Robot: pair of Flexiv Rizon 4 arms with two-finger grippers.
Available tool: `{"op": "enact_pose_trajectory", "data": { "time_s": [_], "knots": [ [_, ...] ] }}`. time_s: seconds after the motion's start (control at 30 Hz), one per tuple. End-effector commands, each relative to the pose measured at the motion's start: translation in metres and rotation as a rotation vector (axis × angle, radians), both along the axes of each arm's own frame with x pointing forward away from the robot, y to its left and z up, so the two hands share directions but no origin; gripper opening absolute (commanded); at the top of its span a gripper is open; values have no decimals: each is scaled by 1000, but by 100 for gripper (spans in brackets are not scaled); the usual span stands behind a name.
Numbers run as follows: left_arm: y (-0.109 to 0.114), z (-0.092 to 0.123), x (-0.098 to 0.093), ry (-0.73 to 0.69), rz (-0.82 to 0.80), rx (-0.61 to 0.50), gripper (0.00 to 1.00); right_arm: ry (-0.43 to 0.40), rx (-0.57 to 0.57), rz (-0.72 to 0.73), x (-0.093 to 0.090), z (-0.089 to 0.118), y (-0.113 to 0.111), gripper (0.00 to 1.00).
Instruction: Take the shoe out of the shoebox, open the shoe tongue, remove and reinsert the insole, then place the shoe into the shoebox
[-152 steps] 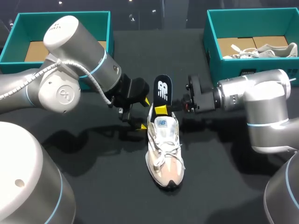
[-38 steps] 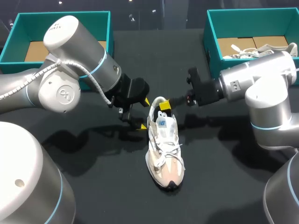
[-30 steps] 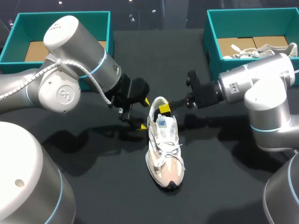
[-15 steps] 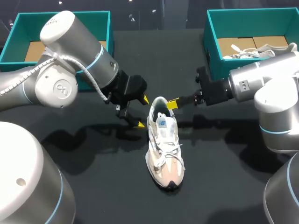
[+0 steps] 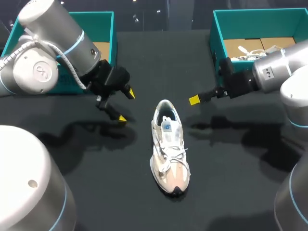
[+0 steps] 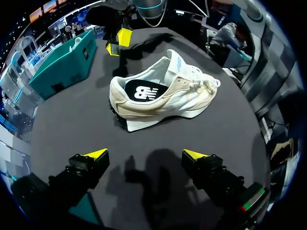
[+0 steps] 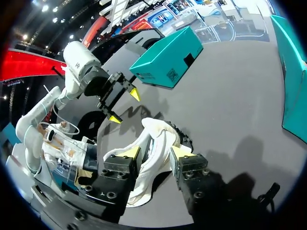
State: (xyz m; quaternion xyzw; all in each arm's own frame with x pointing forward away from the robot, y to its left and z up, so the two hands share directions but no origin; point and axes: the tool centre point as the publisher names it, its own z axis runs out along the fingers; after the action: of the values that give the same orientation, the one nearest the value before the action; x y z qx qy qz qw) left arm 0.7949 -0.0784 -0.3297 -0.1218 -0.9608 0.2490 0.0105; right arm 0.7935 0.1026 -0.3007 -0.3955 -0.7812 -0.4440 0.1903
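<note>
A white and beige sneaker (image 5: 169, 144) lies on its sole in the middle of the black table, toe toward the front. Its black insole (image 6: 144, 91) sits inside it. My left gripper (image 5: 124, 105) hangs open to the left of the heel, well apart from it; in the left wrist view the left gripper (image 6: 145, 154) is empty with the sneaker (image 6: 163, 91) ahead. My right gripper (image 5: 194, 99) is off to the right of the heel. In the right wrist view the right gripper (image 7: 156, 152) stands open and empty, the sneaker (image 7: 153, 136) just beyond its fingers.
A teal shoebox (image 5: 217, 48) stands at the back right with another pale sneaker (image 5: 269, 50) inside. A second teal shoebox (image 5: 108, 29) stands at the back left, partly behind my left arm. Bare black table surrounds the sneaker.
The right gripper has opened and drawn back to the right from the heel. The left gripper has pulled away to the left and back. The insole that stuck up earlier is inside the sneaker.
</note>
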Motion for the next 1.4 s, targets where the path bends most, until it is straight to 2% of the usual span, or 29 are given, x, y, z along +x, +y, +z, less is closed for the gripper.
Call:
{"op": "enact_pose_trajectory", "data": {
  "time_s": [0.03,0.13,0.2,0.37,0.4,0.8,0.93,1.1,1.17,1.23,1.4],
  "knots": [
    [28,23,2,-20,-6,29,100,46,-108,2,-1,21,-13,33],
    [42,32,8,-23,-13,40,100,79,-179,-14,2,27,-20,25],
    [51,39,12,-22,-22,40,100,98,-224,-23,4,33,-23,1],
    [69,56,20,42,-117,31,100,118,-355,-58,5,47,-24,0],
    [69,56,20,42,-117,31,100,102,-345,-69,2,52,-22,0],
    [69,56,20,42,-117,31,100,102,-345,-69,2,52,-22,0],
    [81,65,34,-7,-219,45,100,99,-430,-125,-7,43,5,0],
    [104,71,52,-30,-315,82,100,99,-516,-196,-17,40,24,0],
    [115,77,59,-48,-360,83,100,107,-590,-246,-19,39,33,0],
    [115,77,59,-48,-360,83,100,106,-733,-365,-22,38,39,0],
    [115,77,59,-48,-360,83,100,106,-733,-365,-22,38,39,0]
  ]
}}
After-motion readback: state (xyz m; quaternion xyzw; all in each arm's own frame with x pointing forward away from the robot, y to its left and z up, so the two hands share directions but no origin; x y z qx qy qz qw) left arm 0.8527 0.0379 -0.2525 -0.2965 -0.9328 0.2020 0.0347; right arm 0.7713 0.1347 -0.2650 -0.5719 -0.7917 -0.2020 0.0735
